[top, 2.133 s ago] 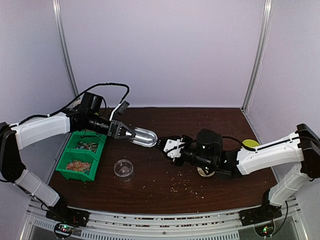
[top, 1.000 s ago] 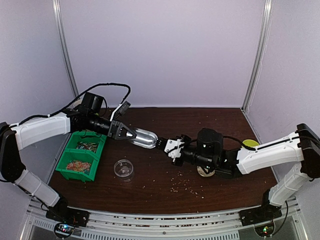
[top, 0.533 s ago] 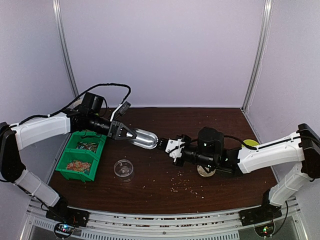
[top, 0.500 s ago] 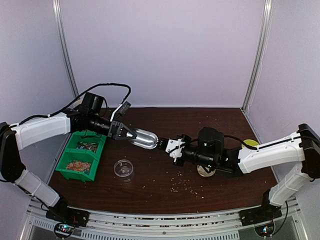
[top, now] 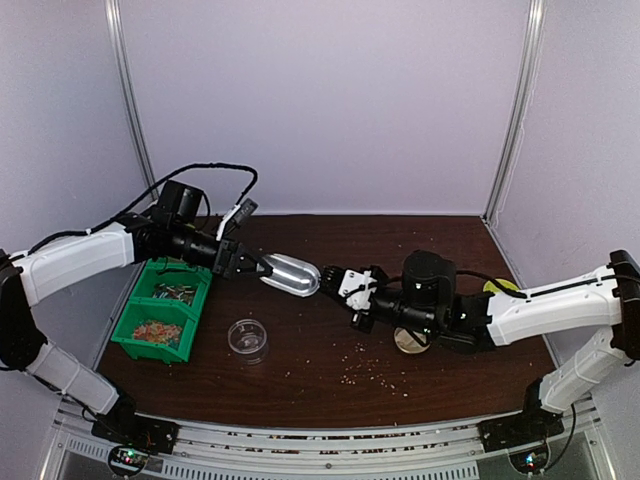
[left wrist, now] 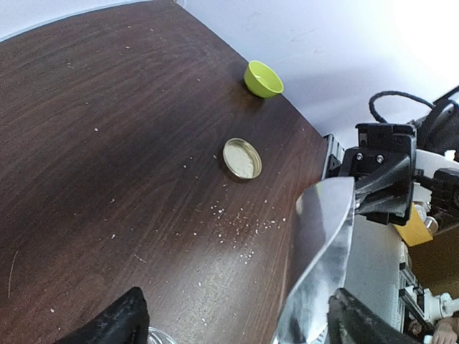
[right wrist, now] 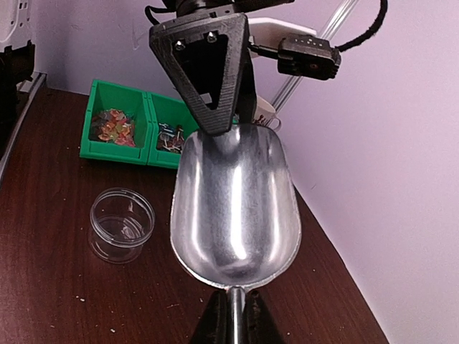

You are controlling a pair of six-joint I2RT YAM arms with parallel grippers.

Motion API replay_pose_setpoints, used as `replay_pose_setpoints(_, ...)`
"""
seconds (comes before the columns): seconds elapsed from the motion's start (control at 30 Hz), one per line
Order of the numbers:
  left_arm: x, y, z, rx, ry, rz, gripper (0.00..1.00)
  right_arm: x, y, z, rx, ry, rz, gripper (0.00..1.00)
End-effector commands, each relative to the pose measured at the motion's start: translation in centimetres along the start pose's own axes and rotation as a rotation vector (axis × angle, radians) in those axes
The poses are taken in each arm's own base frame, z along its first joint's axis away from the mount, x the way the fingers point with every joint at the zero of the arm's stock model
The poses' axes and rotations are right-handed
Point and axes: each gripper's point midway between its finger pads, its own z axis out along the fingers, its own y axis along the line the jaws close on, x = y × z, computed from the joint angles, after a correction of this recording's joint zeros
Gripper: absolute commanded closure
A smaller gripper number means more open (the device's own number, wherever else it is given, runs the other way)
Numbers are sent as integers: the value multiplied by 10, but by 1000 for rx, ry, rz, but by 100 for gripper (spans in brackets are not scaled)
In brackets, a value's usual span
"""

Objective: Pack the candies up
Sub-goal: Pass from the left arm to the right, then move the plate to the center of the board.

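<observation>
Dark tabletop (top: 400, 240), crumb-strewn. Left fingers (left wrist: 118, 322) have just sprung apart, freeing the scoop (right wrist: 233, 208); right fingers (right wrist: 215, 322) clamp its handle. Candies (right wrist: 113, 129) sit in the green bin (right wrist: 118, 89), to the left of the left fingers. Handover appears complete.

Soft, even light from above, shadows faint on the table (top: 420, 240). White glare burns the left wrist view's upper right; bright streaks run down the scoop (right wrist: 233, 208); the candies (top: 157, 331) blur together.
</observation>
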Motion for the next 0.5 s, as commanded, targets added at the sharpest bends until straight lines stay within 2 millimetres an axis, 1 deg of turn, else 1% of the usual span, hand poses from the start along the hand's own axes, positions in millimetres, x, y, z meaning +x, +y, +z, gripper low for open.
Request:
replay_pose_setpoints(0.0, -23, 4, -24, -119, -79, 79, 4, -9, -21, -14, 80, 5, 99, 100)
replay_pose_setpoints(0.03, -24, 8, -27, -144, -84, 77, 2, -8, -22, -15, 86, 14, 112, 100)
replay_pose_setpoints(0.13, -28, 22, -39, -233, -102, 70, 2, -3, -26, -18, 100, 48, 163, 100)
replay_pose_setpoints(0.27, -26, 53, -57, -422, -95, 36, 2, 12, -30, -19, 140, 136, 209, 100)
replay_pose_setpoints(0.33, -21, 71, -66, -518, -76, 4, 2, 18, -36, -21, 178, 168, 225, 100)
replay_pose_setpoints(0.47, -14, 99, -82, -665, -40, -62, 2, 29, -43, -24, 238, 213, 260, 100)
